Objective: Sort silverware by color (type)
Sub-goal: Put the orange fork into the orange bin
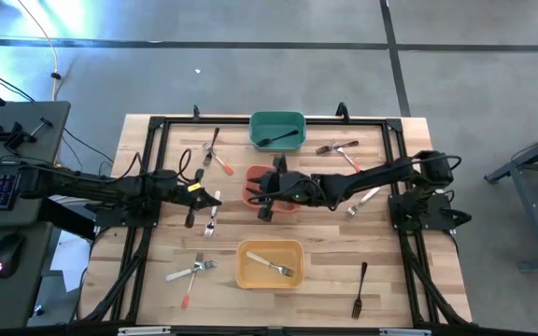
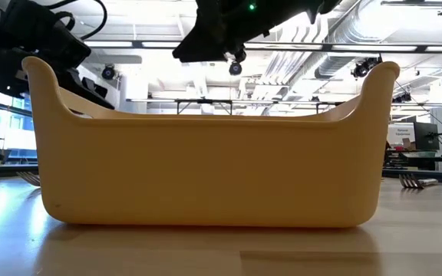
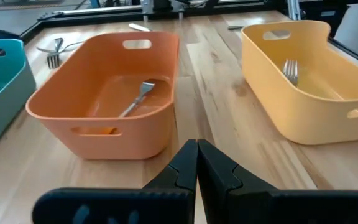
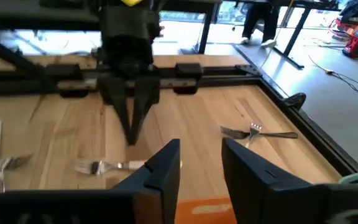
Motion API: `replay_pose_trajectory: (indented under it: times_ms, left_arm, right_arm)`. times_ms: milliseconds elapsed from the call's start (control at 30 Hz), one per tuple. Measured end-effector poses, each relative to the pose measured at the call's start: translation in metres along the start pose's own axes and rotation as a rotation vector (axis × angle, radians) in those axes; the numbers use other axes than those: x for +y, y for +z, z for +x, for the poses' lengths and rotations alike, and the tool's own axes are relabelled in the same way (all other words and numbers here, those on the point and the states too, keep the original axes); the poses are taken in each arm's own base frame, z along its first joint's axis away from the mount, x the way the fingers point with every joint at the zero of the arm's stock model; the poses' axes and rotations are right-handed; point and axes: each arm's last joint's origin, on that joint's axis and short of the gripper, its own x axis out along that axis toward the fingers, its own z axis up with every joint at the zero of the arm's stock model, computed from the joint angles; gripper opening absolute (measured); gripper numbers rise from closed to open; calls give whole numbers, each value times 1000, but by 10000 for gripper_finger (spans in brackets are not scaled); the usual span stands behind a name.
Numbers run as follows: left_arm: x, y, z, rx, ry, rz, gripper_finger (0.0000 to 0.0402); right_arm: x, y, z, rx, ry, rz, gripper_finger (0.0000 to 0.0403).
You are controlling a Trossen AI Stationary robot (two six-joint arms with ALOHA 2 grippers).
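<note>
My left gripper [image 1: 217, 199] hangs shut left of the red bin [image 1: 250, 177], holding nothing; its fingers [image 3: 196, 158] point at that bin. An orange-handled fork [image 3: 137, 99] lies in the red bin [image 3: 104, 93]. My right gripper [image 1: 260, 193] is open over the red bin, with nothing between its fingers [image 4: 201, 163]. The green bin [image 1: 277, 130] holds a dark fork [image 1: 278, 139]. The yellow bin [image 1: 271, 264] holds a white-handled fork [image 1: 271, 264]. Loose silverware lies flat on the table: a white fork [image 1: 211, 222] below the left gripper and a dark fork [image 1: 361, 289] at the near right.
More forks lie at the far left [image 1: 216, 154], far right [image 1: 342, 151], right of the red bin [image 1: 366, 199] and near left [image 1: 191, 273]. A black frame [image 1: 157, 121] rims the table. The yellow bin [image 2: 206, 153] fills the low view.
</note>
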Motion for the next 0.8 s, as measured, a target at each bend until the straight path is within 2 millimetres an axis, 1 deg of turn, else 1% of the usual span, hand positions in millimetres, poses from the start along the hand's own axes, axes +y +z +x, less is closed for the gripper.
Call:
replay_pose_trajectory:
  times_ms: [100,200,300,400,500,600,700,800]
  left_arm:
    - [1,-1,0,9,31,-8,1]
    - [2,-1,0,15,85,-7,1]
    - [4,3,0,15,132,-7,1]
    - [8,13,0,21,155,-21,0]
    - [18,29,-2,45,299,-73,0]
    - [32,49,-4,113,441,-94,0]
    - [48,75,-6,185,509,-119,0]
    - [63,97,-4,282,540,-95,0]
  right_arm:
    - [7,1,-5,7,15,-56,80]
    - [17,6,-16,1,21,-116,62]
    - [28,9,-30,26,32,-174,42]
    - [36,12,-47,71,31,-220,22]
    - [41,10,-64,144,54,-243,5]
    - [42,8,-77,213,70,-236,3]
    - [41,1,-85,301,56,-246,3]
    - [38,-13,-88,353,-51,-282,1]
